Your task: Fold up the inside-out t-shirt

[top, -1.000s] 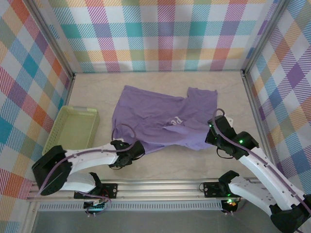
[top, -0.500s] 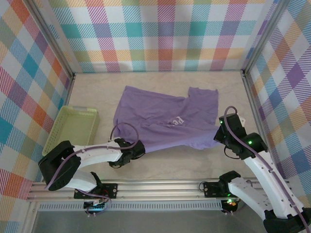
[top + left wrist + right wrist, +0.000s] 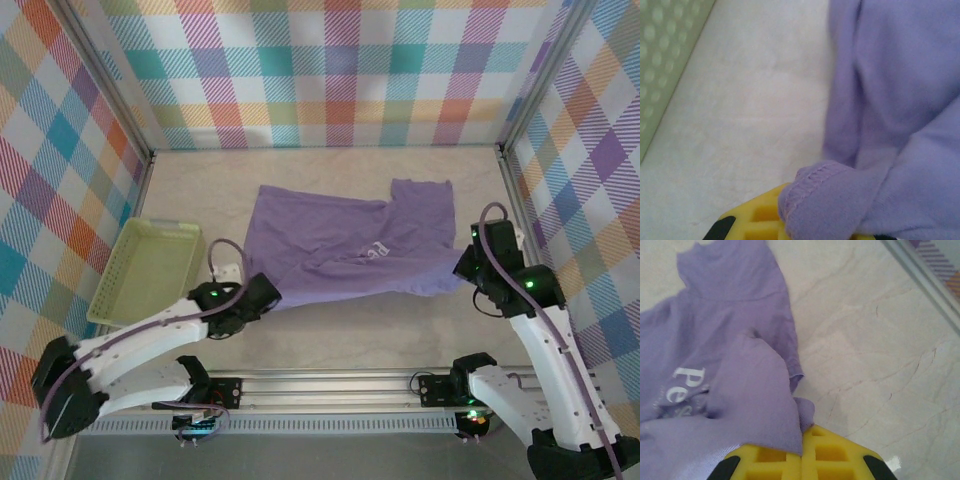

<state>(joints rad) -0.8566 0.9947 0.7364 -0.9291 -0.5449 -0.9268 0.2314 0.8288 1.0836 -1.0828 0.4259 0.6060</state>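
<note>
The left gripper (image 3: 262,297) is closed on the near-left corner of the inside-out t-shirt (image 3: 350,250). In the left wrist view a stitched hem fold of the lavender fabric (image 3: 900,100) wraps over its yellow fingers (image 3: 755,225), and the cloth runs up and away toward 1 o'clock. The right gripper (image 3: 468,265) is also clamped shut on the shirt, at its near-right edge. In the right wrist view its two yellow fingers (image 3: 825,455) meet with no gap, and a bunch of purple cloth (image 3: 730,340) is pinched between them on the 10 o'clock side.

Seen from above, the shirt lies on the pale marbled bench (image 3: 350,335), slightly beyond its middle. It is stretched sideways between the two grippers, which sit at roughly 8 o'clock and 4 o'clock of the garment. It is wrinkled, with one part jutting toward 1 o'clock. Small white lettering (image 3: 375,250) shows near its centre, and the right wrist view reads it as "Pe" (image 3: 687,385).

At 9 o'clock from the shirt, apart from it, a pale green perforated basket (image 3: 150,265) sits by the left wall.
</note>
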